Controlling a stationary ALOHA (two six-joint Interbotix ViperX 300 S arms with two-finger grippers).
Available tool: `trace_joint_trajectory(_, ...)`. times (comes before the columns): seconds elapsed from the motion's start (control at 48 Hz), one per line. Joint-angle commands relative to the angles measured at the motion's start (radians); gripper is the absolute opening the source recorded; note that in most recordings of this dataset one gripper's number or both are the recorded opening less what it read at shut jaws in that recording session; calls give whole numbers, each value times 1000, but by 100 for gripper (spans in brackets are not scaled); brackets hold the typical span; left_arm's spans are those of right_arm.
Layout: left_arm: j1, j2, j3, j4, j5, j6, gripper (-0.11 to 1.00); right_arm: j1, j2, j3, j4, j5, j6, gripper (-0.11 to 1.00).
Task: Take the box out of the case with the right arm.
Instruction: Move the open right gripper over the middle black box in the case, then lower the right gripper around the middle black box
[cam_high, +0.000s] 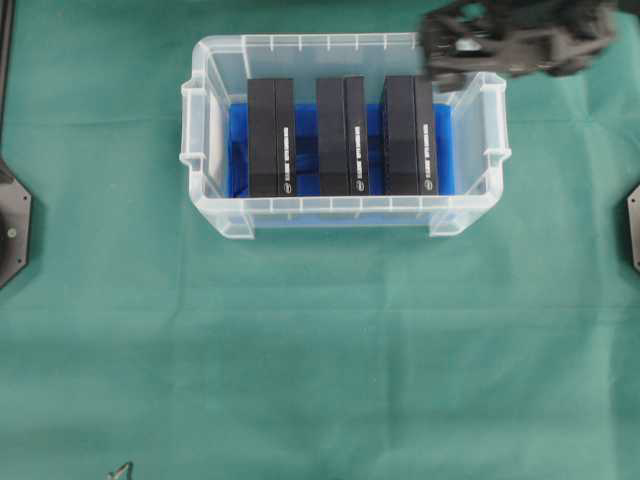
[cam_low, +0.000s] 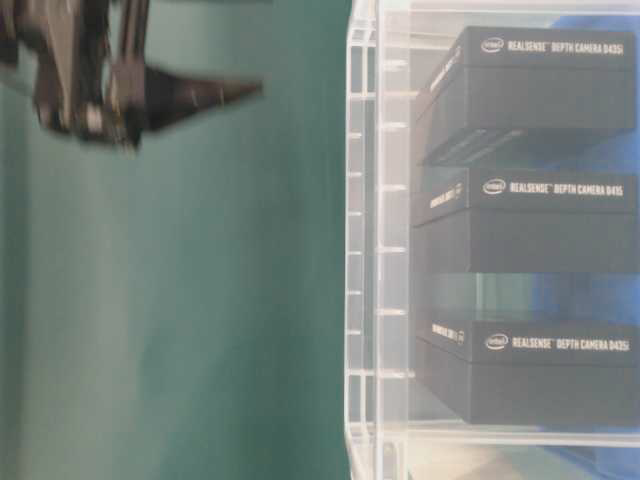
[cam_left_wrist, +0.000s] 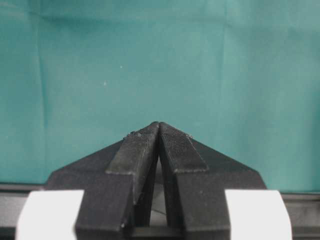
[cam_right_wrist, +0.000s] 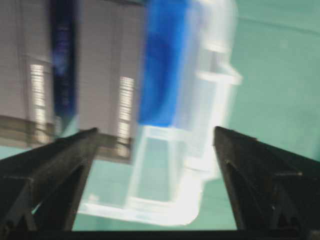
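A: Green cloth (cam_high: 320, 350) across the whole tabletop, creased, bare along the near half. At the far left edge, a black mount plate (cam_high: 12, 222); a matching one (cam_high: 634, 228) at the far right.

B: And centre frame?

A: Clear plastic, the case (cam_high: 345, 215), set just behind the middle of the cloth, blue lining showing between its contents. Inside, three black boxes on edge, side by side with gaps: left box (cam_high: 271, 137), middle box (cam_high: 341, 135), right box (cam_high: 408, 134). White lettering along each top edge; from table level, legible as "RealSense Depth Camera".

B: Anything over the case?

A: At the case's back right corner, the right gripper (cam_high: 455, 62), blurred, reaching in from the upper right and overlapping the rim there. From its own wrist camera, fingers (cam_right_wrist: 55, 160) spread wide, nothing between them, only the smeared case wall and cloth beyond. Clear of all three boxes.

B: The other arm?

A: Left gripper (cam_left_wrist: 159, 125) seen only from its wrist camera: pads pressed together at the tips, nothing clamped, plain green cloth ahead.

B: Obstacles to the boxes?

A: Only the case walls and rim; right box nearest the right gripper, just inside the right-hand wall.
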Motion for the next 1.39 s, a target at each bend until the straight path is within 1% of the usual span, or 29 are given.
trace_joint_trajectory(0.0, 8, 2, -29, 3, 0, -2, 0, 20, 64, -118, -3, -2, -3, 93)
trace_joint_trajectory(0.166, 23, 0, -29, 3, 11, -2, 0, 37, 175, -252, -3, -2, -3, 93)
trace_joint_trajectory(0.375, 25, -6, -31, 3, 26, -5, 0, 51, 256, -362, -3, 0, -5, 93)
trace_joint_trajectory(0.458, 25, -8, -29, 3, 28, -5, 0, 55, 276, -390, -2, -2, -6, 93)
trace_joint_trajectory(0.624, 25, -9, -31, 3, 28, -5, 0, 61, 293, -408, 5, 0, -6, 93)
trace_joint_trajectory(0.874, 25, -8, -31, 3, 28, -5, 0, 63, 295, -407, 6, 0, -9, 93)
trace_joint_trajectory(1.041, 25, -8, -31, 3, 28, -5, 0, 64, 296, -407, 11, -3, -23, 93)
trace_joint_trajectory(1.374, 25, -8, -32, 3, 28, -5, 0, 64, 298, -407, 11, -2, -23, 93)
